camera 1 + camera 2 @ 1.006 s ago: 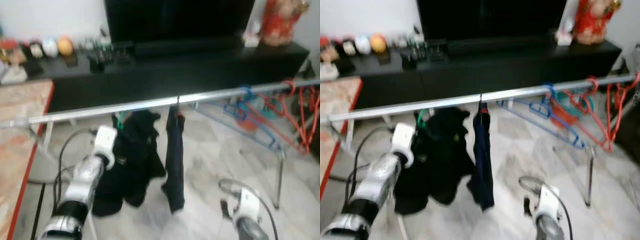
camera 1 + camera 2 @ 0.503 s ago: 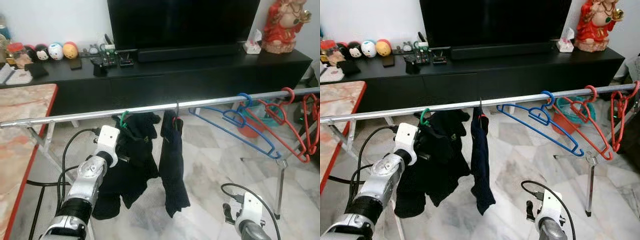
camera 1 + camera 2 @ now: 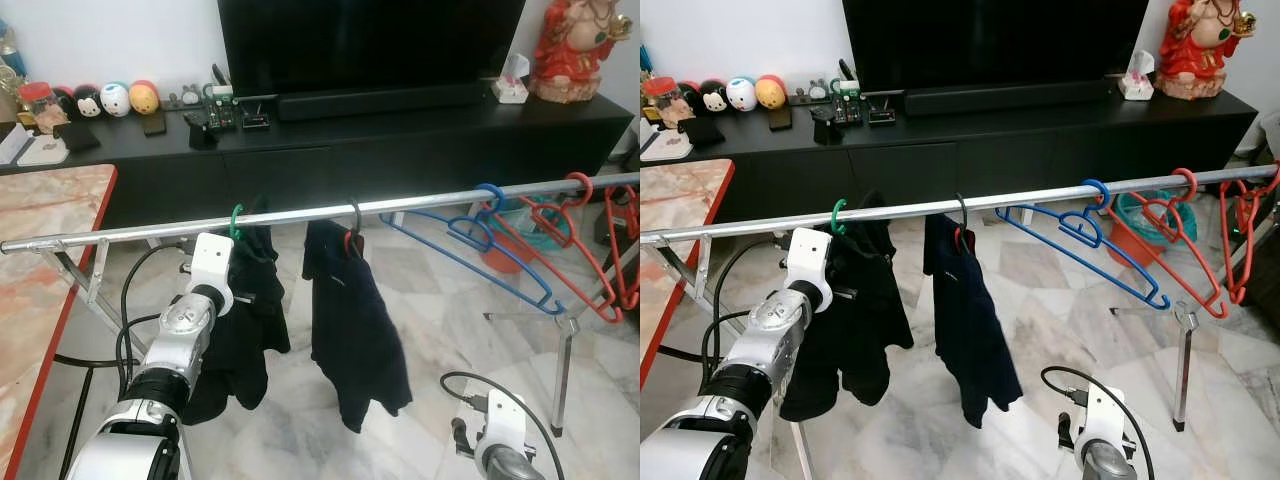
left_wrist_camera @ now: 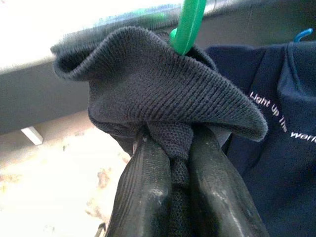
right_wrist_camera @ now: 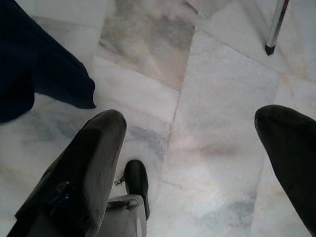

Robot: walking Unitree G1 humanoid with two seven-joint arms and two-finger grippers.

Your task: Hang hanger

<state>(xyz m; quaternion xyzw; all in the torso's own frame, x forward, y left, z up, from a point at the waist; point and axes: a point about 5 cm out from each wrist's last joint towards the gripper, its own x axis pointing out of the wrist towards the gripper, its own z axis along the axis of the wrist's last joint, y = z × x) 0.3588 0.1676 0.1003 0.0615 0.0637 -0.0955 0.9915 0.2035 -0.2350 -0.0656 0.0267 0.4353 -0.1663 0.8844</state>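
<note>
Clamped on the black garment [image 4: 163, 98], the left gripper [image 4: 170, 168] is held just under the silver rail [image 3: 420, 203]. That garment hangs from the green hanger [image 3: 236, 220], whose hook is over the rail and whose body drops straight down. Just beside it a navy shirt [image 3: 352, 325] hangs; further along are a blue hanger [image 3: 470, 245] and red hangers [image 3: 575, 235]. The right gripper [image 5: 192, 163] is spread apart above the marble floor [image 5: 217, 89].
</note>
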